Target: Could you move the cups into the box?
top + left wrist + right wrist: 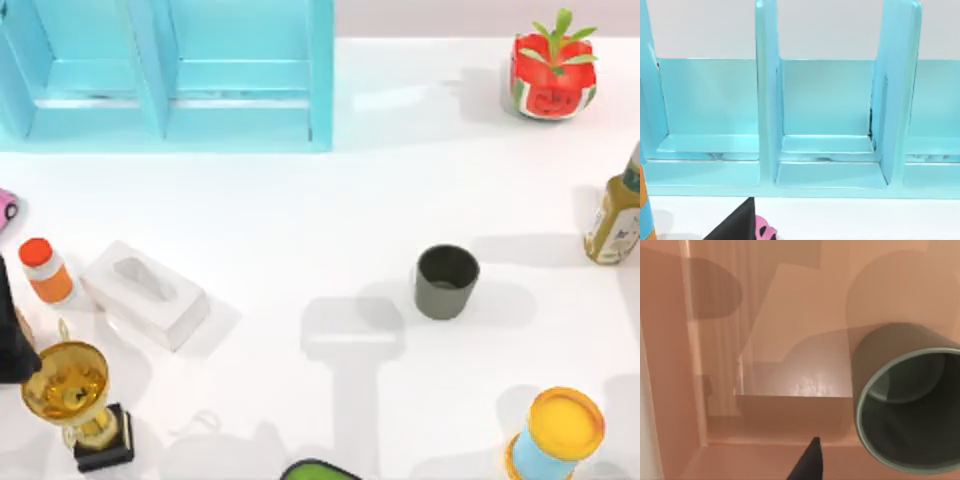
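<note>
2 cups show. 1 cup (446, 282) stands upright on the tabletop, right of its middle, mouth up, with nothing in it and well apart from the other things. The other cup (905, 415) is inside a peach-walled box (715, 365), its open mouth towards the right wrist camera.

The right gripper (810, 460) is just beside that cup in the box; I cannot tell whether it is wide or narrow. The left arm (12, 340) sits at the left edge, grip state also not to be told.

1 cyan shelf (165, 80) stands at the far left corner. Also here are 1 gold trophy (70, 390), 1 orange-capped bottle (45, 270), 1 white tissue box (145, 293), 1 watermelon pot (552, 75) holding a plant, 1 sauce bottle (615, 215) and 1 yellow-lidded can (558, 435).
</note>
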You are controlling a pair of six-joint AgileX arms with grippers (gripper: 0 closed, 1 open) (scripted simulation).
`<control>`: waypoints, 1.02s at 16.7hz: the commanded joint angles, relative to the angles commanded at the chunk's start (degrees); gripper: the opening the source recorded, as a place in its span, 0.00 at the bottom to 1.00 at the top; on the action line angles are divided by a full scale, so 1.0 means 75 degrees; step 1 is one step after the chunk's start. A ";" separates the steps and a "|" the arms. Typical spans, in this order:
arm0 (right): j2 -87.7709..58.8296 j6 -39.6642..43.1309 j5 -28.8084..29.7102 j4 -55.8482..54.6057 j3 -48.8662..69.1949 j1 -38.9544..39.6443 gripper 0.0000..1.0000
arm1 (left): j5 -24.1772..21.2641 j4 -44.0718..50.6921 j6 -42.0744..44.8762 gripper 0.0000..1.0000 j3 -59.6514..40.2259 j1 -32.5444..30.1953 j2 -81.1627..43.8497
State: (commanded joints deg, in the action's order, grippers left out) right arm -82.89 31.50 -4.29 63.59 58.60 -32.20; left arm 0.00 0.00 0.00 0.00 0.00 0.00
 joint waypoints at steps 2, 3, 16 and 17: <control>0.0000 0.0000 0.0000 0.0000 0.0000 0.0000 1.00 | 0.0000 0.0000 0.0000 1.00 0.0000 0.0000 0.0000; 0.0000 0.0000 0.0000 0.0000 0.0000 0.0000 1.00 | 0.0000 0.0000 0.0000 1.00 0.0000 0.0000 0.0000; -0.0075 0.0052 -0.0026 0.1311 0.1333 -0.0040 1.00 | 0.0000 0.0000 0.0000 1.00 0.0000 0.0000 0.0000; -0.0080 0.0056 -0.0023 0.1746 0.1779 -0.0048 1.00 | 0.0000 0.0000 0.0000 1.00 0.0000 0.0000 0.0000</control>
State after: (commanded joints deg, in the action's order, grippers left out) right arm -83.49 31.92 -4.46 76.68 71.94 -32.56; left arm 0.00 0.00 0.00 0.00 0.00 0.00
